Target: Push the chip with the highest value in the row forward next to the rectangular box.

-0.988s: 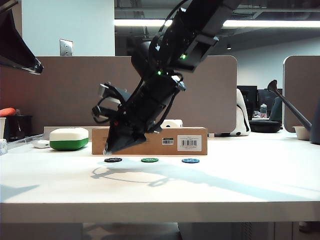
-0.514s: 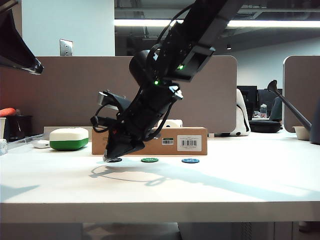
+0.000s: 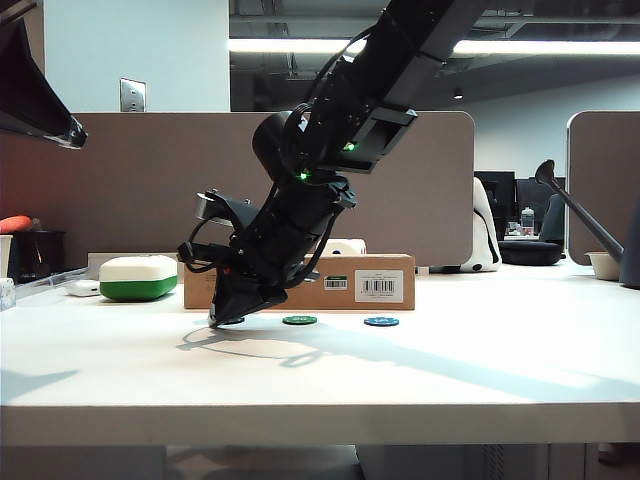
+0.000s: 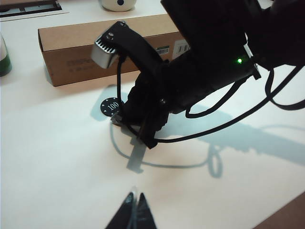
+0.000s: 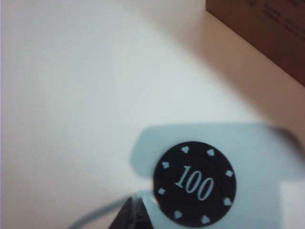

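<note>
Three chips lie in a row in front of the rectangular box [image 3: 340, 285]: the black chip [image 3: 234, 320] marked 100, a green chip [image 3: 299, 320] and a blue chip [image 3: 381, 321]. My right arm reaches across from the upper right. Its right gripper [image 3: 216, 321] is shut, low at the table and just beside the black chip [image 5: 194, 184] on the side away from the box [image 5: 267, 33]; touching or not, I cannot tell. The right gripper [image 5: 135, 207] holds nothing. My left gripper [image 4: 135, 200] is shut and empty, above bare table short of the black chip [image 4: 113, 105] and the box [image 4: 95, 52].
A white-and-green rounded case [image 3: 138, 277] sits left of the box, with a small white item [image 3: 82, 288] beside it. A white rounded object [image 3: 345, 246] stands behind the box. A watering can [image 3: 590, 225] and bowl [image 3: 606, 265] are far right.
My right gripper has come down and slightly back toward the table beside the black chip. The chips and the box stay in place.
</note>
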{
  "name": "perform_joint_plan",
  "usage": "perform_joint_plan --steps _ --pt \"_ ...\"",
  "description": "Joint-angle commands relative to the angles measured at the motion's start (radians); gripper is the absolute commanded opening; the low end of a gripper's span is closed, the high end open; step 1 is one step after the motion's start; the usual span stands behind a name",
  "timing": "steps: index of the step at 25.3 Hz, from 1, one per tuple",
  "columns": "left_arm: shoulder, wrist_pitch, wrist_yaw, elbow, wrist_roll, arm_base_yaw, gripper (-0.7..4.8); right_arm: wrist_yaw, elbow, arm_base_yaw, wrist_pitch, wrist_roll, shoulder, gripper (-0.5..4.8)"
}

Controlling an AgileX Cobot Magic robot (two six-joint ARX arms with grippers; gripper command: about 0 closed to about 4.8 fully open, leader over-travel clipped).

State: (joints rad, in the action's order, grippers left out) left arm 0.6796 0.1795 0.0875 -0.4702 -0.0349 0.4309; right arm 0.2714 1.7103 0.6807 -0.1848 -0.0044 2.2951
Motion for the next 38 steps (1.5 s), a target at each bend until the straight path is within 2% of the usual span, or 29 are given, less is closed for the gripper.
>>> perform_joint_plan --steps 1,8,19,30,38 --pt "-0.002 -0.008 0.003 0.0 0.0 -0.002 -0.05 -0.013 0.007 -0.003 -0.016 -0.015 0.011 -0.06" --pt "-0.002 -0.008 0.003 0.0 0.0 -0.002 -0.05 -0.013 0.01 -0.001 0.005 -0.014 0.029 -0.06" --pt "-0.002 -0.008 0.003 0.0 0.0 -0.002 -0.05 -0.069 0.01 -0.002 0.016 -0.005 0.045 -0.06" --pt "-0.002 -0.008 0.003 0.0 0.0 -0.002 -0.05 -0.06 0.01 -0.026 -0.078 0.004 0.04 -0.06" --pt "-0.002 -0.008 0.003 0.0 0.001 -0.002 -0.05 -0.072 0.01 -0.029 -0.023 0.005 0.04 -0.06"
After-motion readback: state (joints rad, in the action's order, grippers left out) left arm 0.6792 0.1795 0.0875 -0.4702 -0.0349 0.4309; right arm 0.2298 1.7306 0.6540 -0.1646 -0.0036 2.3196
